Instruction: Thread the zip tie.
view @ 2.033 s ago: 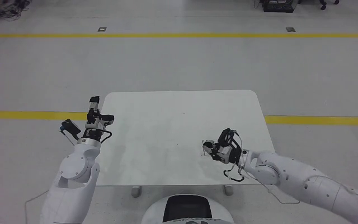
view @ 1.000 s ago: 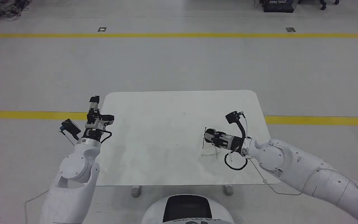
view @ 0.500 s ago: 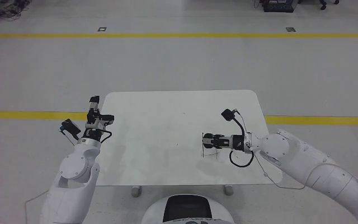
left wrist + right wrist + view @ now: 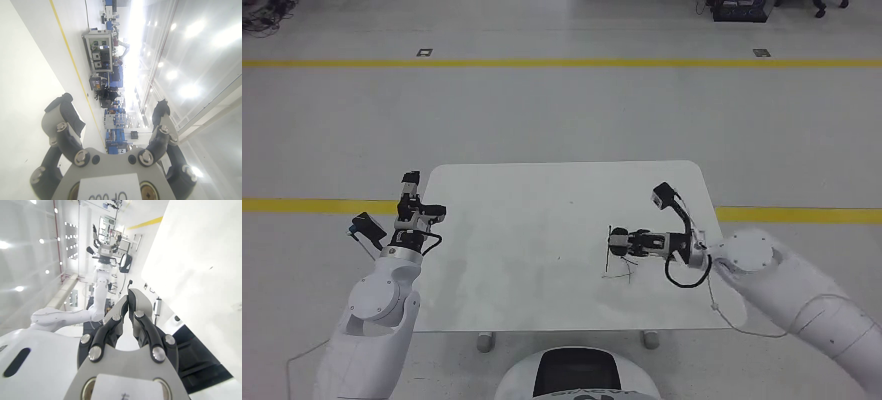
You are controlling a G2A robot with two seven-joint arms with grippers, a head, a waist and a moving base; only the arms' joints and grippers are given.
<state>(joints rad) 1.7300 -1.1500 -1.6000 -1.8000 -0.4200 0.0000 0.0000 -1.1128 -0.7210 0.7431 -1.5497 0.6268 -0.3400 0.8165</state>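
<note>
Peeking from right gripper (image 4: 128,299): zip tie (image 4: 129,284)

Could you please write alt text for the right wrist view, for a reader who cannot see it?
The right gripper has its fingers shut on a thin black zip tie, whose end sticks out just past the fingertips. The white table stretches away beside it, and the left gripper is seen farther off, its fingers open.

White table (image 4: 542,220) on grey floor (image 4: 562,110) w/ yellow lines (image 4: 542,63).
</note>
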